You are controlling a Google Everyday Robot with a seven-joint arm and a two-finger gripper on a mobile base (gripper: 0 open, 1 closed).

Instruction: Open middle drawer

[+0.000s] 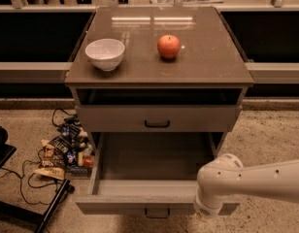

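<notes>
The middle drawer (154, 161) of the grey-beige cabinet stands pulled far out toward me, showing its deep plain grey inside. Its front (115, 205) lies near the bottom edge, with the small black handle (157, 212) at its centre. My white arm (251, 178) comes in from the right, and its round wrist (210, 203) sits against the right part of the drawer front. My gripper hangs behind the wrist, out of view. The lowest drawer is hidden under the open one.
The upper drawer front (115, 119) is shut. A white bowl (105, 53) and a red apple (168, 46) stand on the cabinet top (207, 62). Snack packets (62, 152), cables (30, 178) and a black stand (47, 210) lie on the floor at the left.
</notes>
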